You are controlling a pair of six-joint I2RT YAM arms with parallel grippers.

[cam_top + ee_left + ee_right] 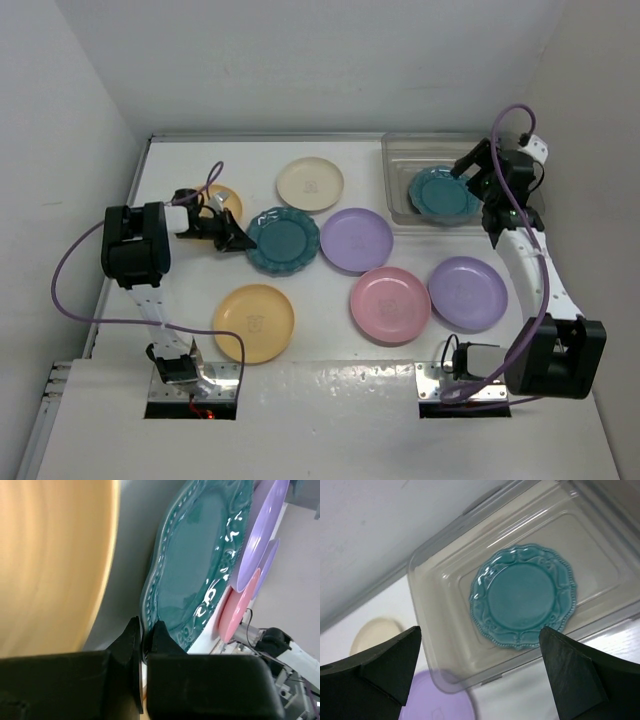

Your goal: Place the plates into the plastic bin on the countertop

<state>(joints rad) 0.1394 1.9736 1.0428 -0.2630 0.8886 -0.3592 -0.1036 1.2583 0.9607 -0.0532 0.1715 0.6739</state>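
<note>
**Two scalloped teal plates: one gripped, one binned**

Top external: the left gripper [235, 238] meets the rim of the countertop teal plate [283, 241] on the countertop [325, 300]. The right gripper [462, 170] hangs over the plastic bin [400, 160].
Left wrist: the jaws are pinched on that plate's rim.
Right wrist: the fingers [375, 675] are spread wide above the binned teal plate [522, 596].

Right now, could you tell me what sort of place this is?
Probably a robot test cell: white walls box in a plain countertop, and two arms are bolted at its near edge.
</note>
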